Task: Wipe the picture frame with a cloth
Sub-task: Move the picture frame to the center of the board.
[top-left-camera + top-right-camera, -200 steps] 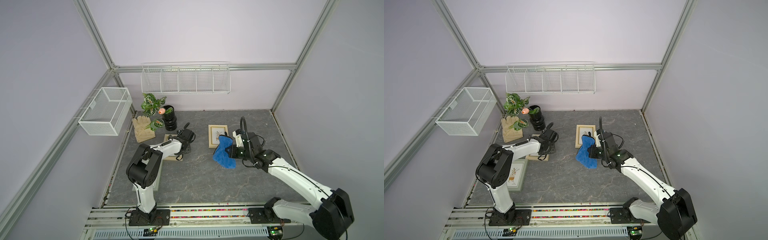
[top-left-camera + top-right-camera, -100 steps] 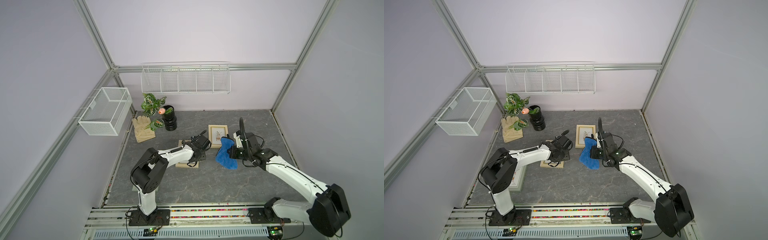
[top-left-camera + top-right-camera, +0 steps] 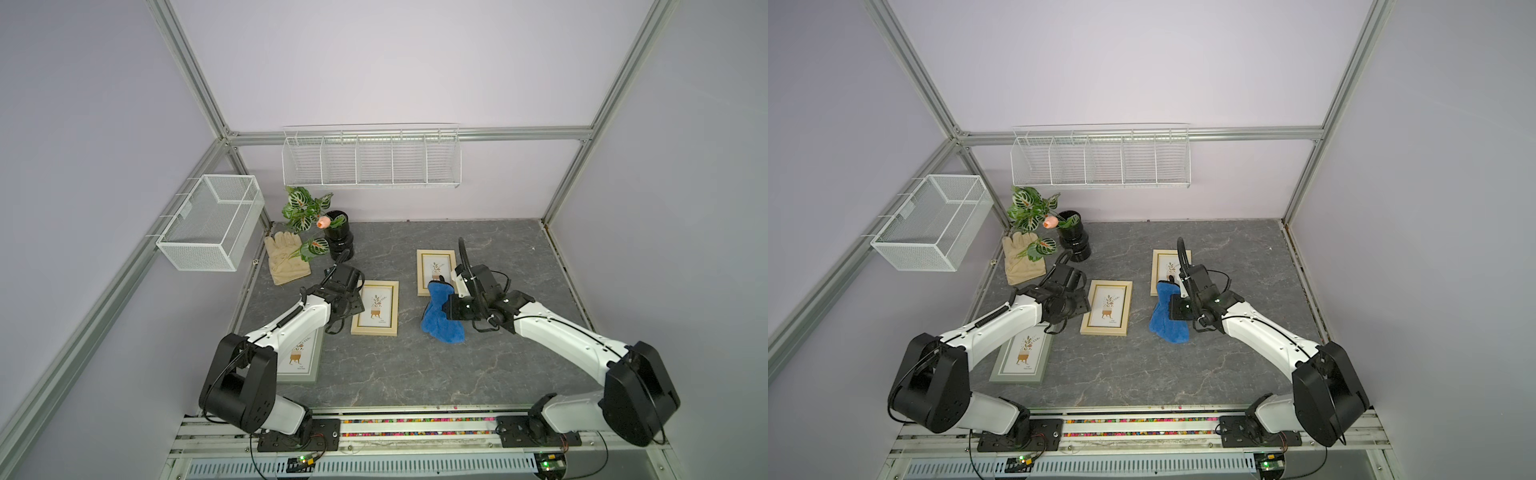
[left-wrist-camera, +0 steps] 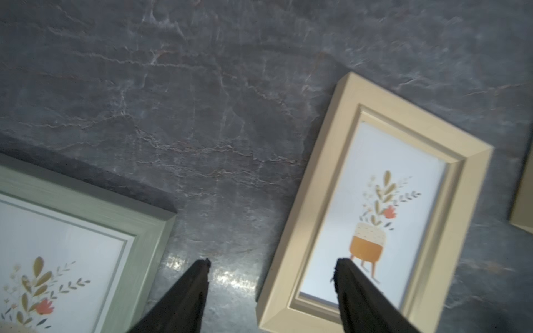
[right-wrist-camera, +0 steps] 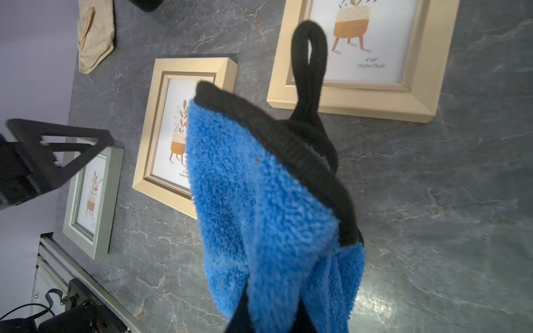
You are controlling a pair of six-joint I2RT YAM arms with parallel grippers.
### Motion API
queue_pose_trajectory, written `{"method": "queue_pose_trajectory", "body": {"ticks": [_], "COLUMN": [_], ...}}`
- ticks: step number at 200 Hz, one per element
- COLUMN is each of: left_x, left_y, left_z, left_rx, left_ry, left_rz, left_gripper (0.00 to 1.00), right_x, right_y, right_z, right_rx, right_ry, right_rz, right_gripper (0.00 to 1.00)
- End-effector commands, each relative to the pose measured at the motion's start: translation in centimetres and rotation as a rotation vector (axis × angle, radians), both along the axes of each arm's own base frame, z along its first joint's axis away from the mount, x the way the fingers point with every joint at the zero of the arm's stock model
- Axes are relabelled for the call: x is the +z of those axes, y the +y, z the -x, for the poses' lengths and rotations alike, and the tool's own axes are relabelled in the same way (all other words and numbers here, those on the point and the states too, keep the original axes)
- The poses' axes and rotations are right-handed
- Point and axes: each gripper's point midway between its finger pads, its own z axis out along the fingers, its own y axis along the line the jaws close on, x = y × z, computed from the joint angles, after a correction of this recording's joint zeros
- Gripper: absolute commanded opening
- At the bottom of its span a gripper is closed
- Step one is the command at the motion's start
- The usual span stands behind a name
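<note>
Blue cloth (image 3: 441, 322) hanging off right arm (image 3: 552, 332), cream frame (image 3: 376, 309) lying flat

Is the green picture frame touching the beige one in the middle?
Apart. The left wrist view shows a strip of bare grey table between the green frame and the beige frame.

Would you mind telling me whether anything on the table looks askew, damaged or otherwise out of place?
Nothing looks spilled or damaged. The two beige frames and the grey-green frame lie flat at slightly different angles; the grey-green one sits near the table's edge, partly under the left arm.
</note>
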Motion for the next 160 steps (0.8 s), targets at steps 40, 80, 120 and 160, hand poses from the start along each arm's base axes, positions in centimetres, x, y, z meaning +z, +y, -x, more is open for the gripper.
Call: {"method": "queue_pose_trajectory", "body": {"ticks": [40, 80, 120, 160], "left_x": [-3.1, -4.4, -5.8, -6.3], "left_y": [-2.6, -3.7, -5.7, -7.7], "left_z": [-2.7, -2.1, 0.0, 1.9], "left_rx": [-0.132, -0.175, -0.254, -0.292], "left_ry": [0.021, 0.042, 0.076, 0.088], "left_rz": [0.047, 0.079, 0.059, 0.079], "left_gripper": [0.61, 0.42, 0.33, 0.29], "right_x": [0.0, -1.1, -1.2, -2.1], "right_y": [3.2, 3.5, 4.2, 5.8], "right_z": [0.0, -0.2, -1.4, -2.5], "right_rx": [0.06, 0.063, 0.069, 0.075], "right_ry": [0.02, 0.055, 0.086, 0.133], "right_rz": [-0.004, 0.037, 0.079, 0.122], "right_gripper": [0.07, 0.07, 0.07, 0.08]}}
